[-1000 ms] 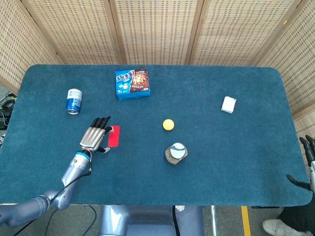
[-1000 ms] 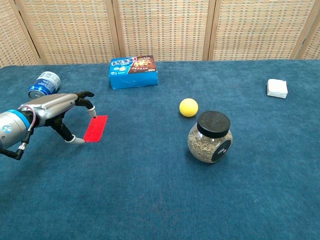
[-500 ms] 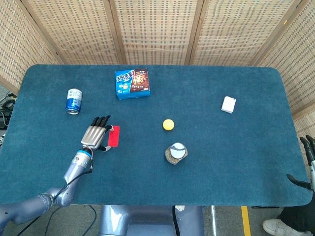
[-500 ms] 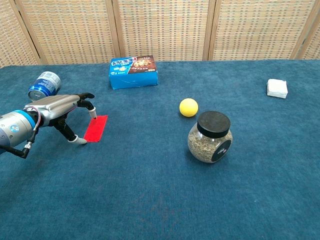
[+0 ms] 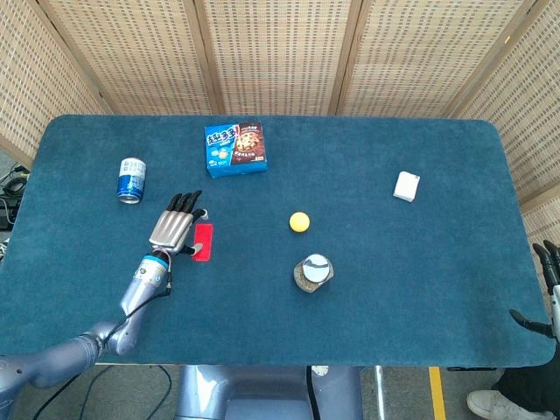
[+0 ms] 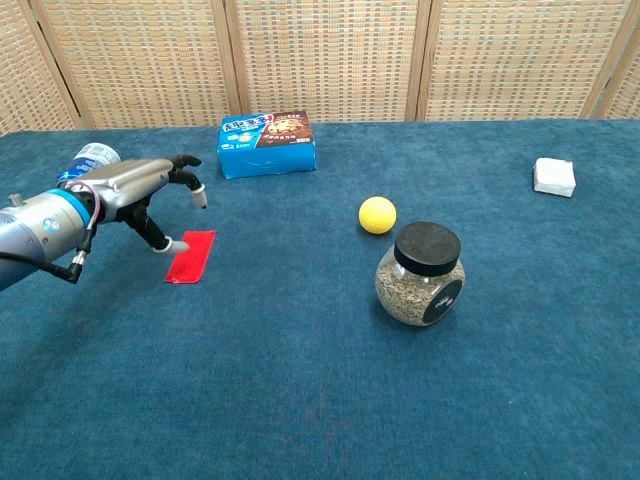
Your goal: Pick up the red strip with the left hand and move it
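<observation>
at far left, the blue can [image 5: 131,179] lies on its side near the table's [image 5: 367,332] edge, close to the left hand [image 6: 140,195]. the left hand hovers above the near-left side of the red strip [image 6: 190,256], fingers spread and curved downward, holding nothing; the thumb tip appears just beside the strip's left edge, though contact cannot be confirmed. the red strip lies flat on the blue cloth, apart from all other items. to grasp well, lower the hand so the thumb and an opposing finger bracket a long edge, then pinch, since a thin flat piece gives little to hold; sliding or tilting one edge up may help. further right are the snack box [image 5: 235,149], yellow ball [image 5: 299,221], jar [image 6: 420,274] and white block [image 5: 406,186]. the right hand [image 5: 544,293] sits at the far right edge, fingers apart, empty.
</observation>
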